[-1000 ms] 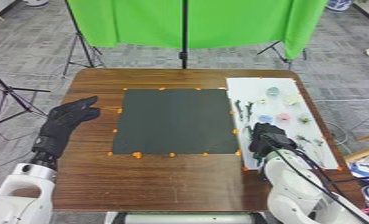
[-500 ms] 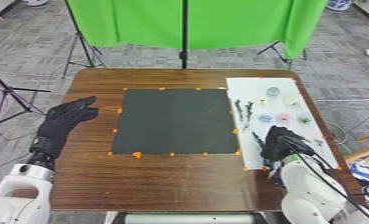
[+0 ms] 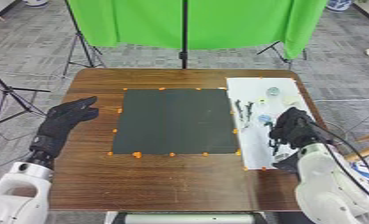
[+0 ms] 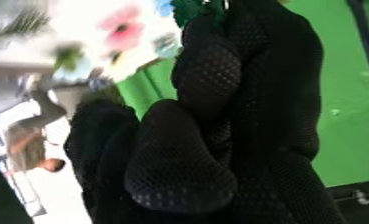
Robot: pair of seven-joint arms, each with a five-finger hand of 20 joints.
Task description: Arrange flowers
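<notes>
- Right robot hand (image 3: pixel 293 127): poised above the near part of the white board (image 3: pixel 243 86), at the right side of my bench (image 3: pixel 163 182). Its fingers are bent, and a dark green sprig (image 4: pixel 190 11) appears pinched at their tips.
- Left robot hand (image 3: pixel 67 116): at the left side of the bench, fingers loosely spread, with nothing in its grasp.
- Remaining material: the pair of slim stems (image 3: pixel 249 111) lies on the board beside the edge nearest the dark sheet (image 3: pixel 174 121); the blue flower (image 3: pixel 265 118) lies just beside my right hand, the pale yellow flower (image 3: pixel 291 100) farther off. The pink flower (image 4: pixel 122 29) is also on the board.
- Step in hand, as I judge it: taking the greenery clear of the board, then across to the dark sheet, the probable ground for the arrangement. No flower or leaf lies there, so the work is at an early stage.
- Recommended handling: I should keep the pinch light but steady, since thin foliage may bend or roll, and raise it well clear before crossing the blue flower and the stems. Curled fingers could sweep loose blooms aside.
- Placement: I would lower the sprig flat, settle its direction first, and part the fingertips slowly, lest leaves cling to the glove fabric.
</notes>
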